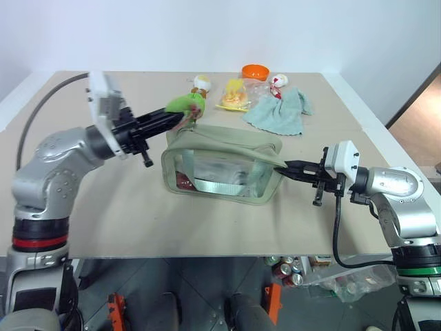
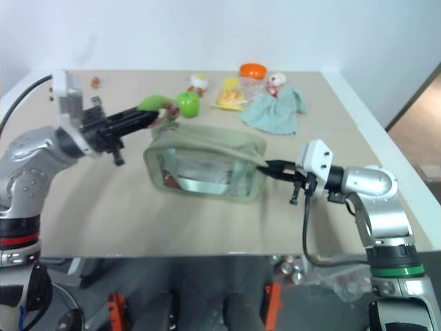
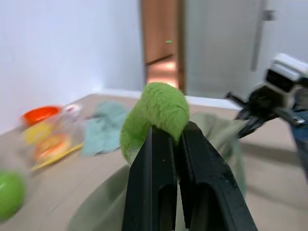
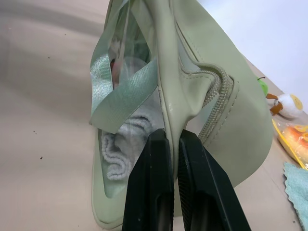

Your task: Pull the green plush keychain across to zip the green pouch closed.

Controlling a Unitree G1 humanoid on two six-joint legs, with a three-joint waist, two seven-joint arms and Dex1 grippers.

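On the desk [image 1: 103, 214], the pouch [image 1: 220, 164] sits mid-surface, nearer the front edge than the back, its long axis running left to right between my two arms. My right gripper [image 1: 288, 166] is clamped on the pouch's right end, pinning the fabric where the zipper track ends. My left gripper [image 1: 180, 114] is closed on the keychain [image 1: 189, 104], held just above the pouch's back left corner. From there the zipper's closing end lies to the right, toward my right gripper, so I judge the pull must run along the pouch's length toward that anchored end. A shiny apple [image 2: 187, 103] rests just behind the keychain.
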